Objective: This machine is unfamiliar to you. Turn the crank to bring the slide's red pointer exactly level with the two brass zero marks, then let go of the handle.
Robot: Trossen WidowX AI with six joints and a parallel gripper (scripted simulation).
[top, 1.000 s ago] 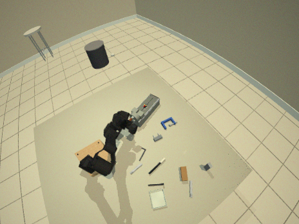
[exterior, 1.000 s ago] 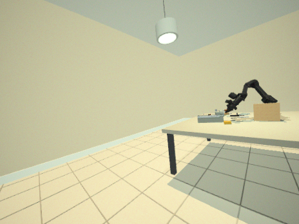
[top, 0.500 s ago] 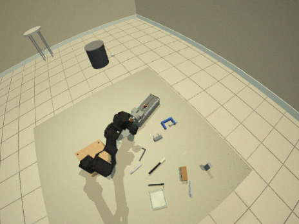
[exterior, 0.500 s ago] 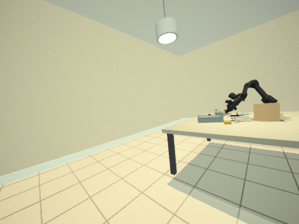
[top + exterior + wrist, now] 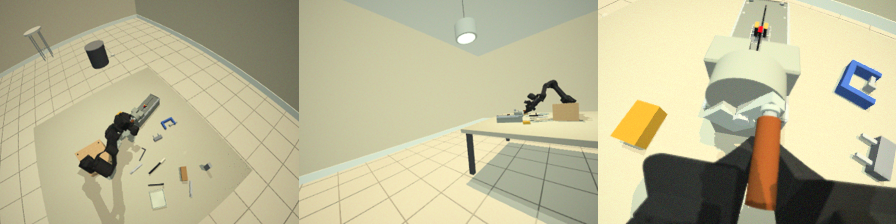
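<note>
Clasping the orange handle (image 5: 132,121) (image 5: 524,111) (image 5: 764,162), the hand (image 5: 133,123) (image 5: 526,112) (image 5: 762,142); red pointer (image 5: 145,105) (image 5: 508,114) (image 5: 760,29) along the slot (image 5: 150,100) (image 5: 764,15).

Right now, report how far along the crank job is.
Looks done: the tool is shut on the orange handle.

In hand: positioning the slide; the red pointer sits near the brass marks, though whether it is exactly level I cannot tell.

Left: any fine turn still needed, then letting go of the handle.
</note>
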